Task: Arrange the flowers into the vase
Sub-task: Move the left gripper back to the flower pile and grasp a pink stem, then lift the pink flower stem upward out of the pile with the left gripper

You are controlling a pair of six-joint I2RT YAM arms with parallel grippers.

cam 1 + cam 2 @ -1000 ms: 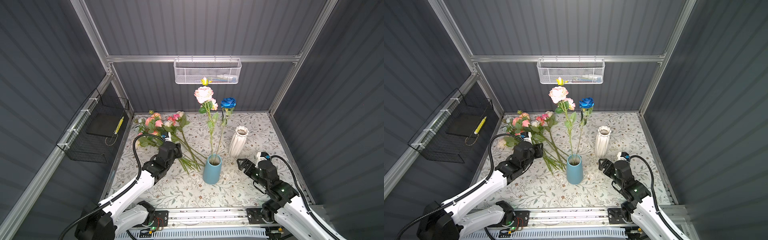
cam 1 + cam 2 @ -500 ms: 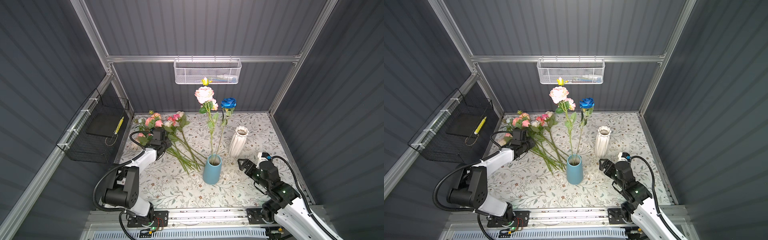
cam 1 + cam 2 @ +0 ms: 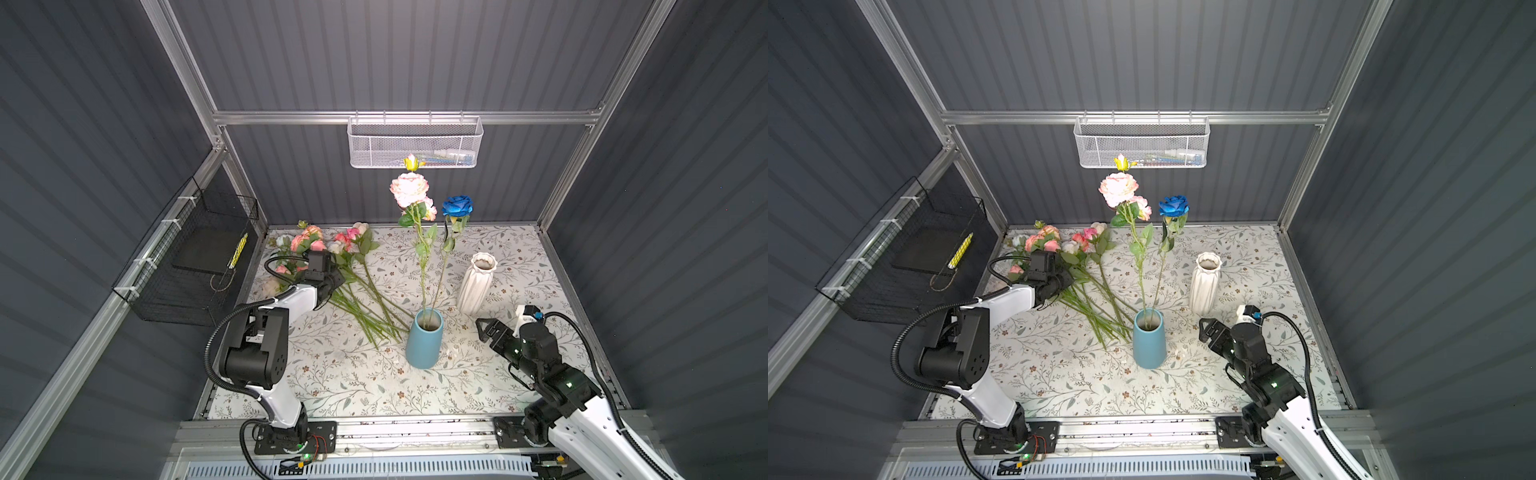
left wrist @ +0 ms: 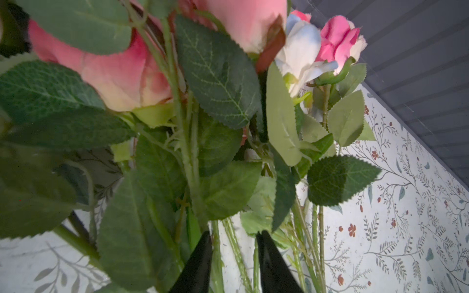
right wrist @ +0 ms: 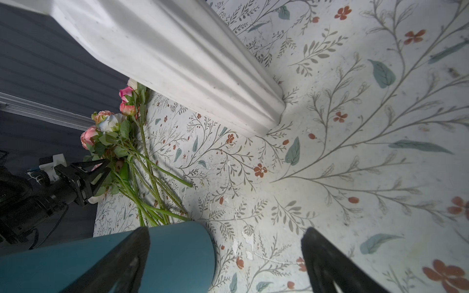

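A pile of flowers (image 3: pixel 357 253) lies at the back left of the patterned table, pink, peach and cream blooms toward the wall, green stems (image 3: pixel 1100 307) fanning toward the blue vase (image 3: pixel 424 343). That vase holds a pink peony (image 3: pixel 409 189) and a deep blue rose (image 3: pixel 457 205), both upright. My left gripper (image 3: pixel 337 281) is low in the pile just below the blooms. In the left wrist view its jaws (image 4: pixel 233 241) stand narrowly apart with green stems (image 4: pixel 237 253) between them and table showing in the gap. My right gripper (image 3: pixel 484 328) is wide open beside the blue vase (image 5: pixel 162 253), holding nothing.
A white ribbed vase (image 3: pixel 477 282) stands empty behind my right gripper, also in the right wrist view (image 5: pixel 177 55). A white mesh basket (image 3: pixel 415 143) hangs on the back wall. A black wire basket (image 3: pixel 195 257) hangs on the left wall.
My left arm has swung its elbow forward, and its gripper has shifted back and left along the stems toward the blooms. The right arm has not moved.
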